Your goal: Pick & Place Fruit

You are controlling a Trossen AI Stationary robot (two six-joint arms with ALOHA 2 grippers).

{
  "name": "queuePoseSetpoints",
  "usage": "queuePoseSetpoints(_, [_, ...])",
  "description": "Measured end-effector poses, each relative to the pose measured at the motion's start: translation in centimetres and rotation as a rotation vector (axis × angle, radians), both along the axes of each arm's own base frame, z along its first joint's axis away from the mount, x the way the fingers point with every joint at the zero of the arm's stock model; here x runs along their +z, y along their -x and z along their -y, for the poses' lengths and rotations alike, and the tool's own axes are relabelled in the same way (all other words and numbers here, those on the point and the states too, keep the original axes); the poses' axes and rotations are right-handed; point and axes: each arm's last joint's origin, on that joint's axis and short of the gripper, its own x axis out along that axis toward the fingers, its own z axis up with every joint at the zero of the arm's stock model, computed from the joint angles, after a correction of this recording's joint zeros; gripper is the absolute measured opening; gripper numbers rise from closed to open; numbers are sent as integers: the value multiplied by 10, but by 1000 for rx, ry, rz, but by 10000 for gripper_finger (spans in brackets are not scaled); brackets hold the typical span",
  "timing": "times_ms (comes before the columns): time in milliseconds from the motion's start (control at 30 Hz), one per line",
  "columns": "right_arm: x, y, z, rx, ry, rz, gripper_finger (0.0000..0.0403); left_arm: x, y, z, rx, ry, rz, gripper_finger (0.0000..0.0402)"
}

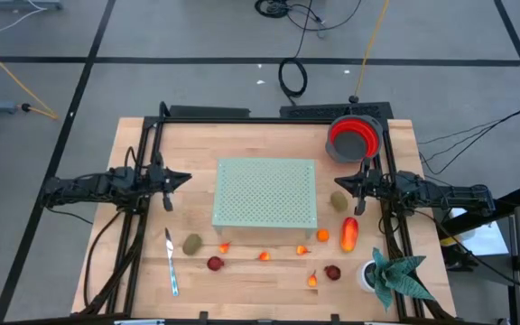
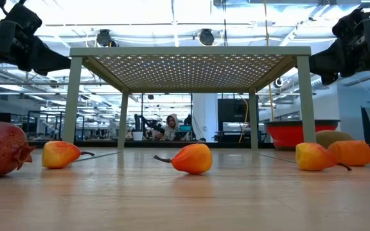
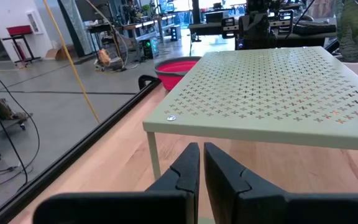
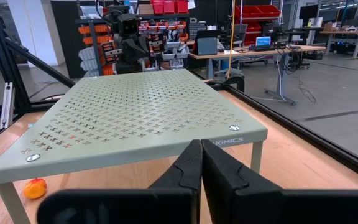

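The fruit lies on the wooden table around a pale green perforated stand. One kiwi sits near the stand's near-left leg, another kiwi at its right. A red-orange long piece, dark red round ones and small orange pieces lie along the near side. My left gripper hovers left of the stand, shut and empty. My right gripper hovers right of it, above the kiwi, also shut.
A red collapsible bowl stands at the far right corner. A silver knife lies near the left front. A green leafy plant in a white pot stands at the near right. Black frame rails run along both sides of the table.
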Motion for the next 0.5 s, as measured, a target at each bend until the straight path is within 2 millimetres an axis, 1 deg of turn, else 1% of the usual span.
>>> queuePoseSetpoints(400, [0, 0, 0, 0, 0, 1, 2, 0, 0, 0, 0, 0, 0, 26])
queuePoseSetpoints(500, [2, 0, 0, 0, 0, 23, 2, 0, 0, 0, 0, 0, 0, 26])
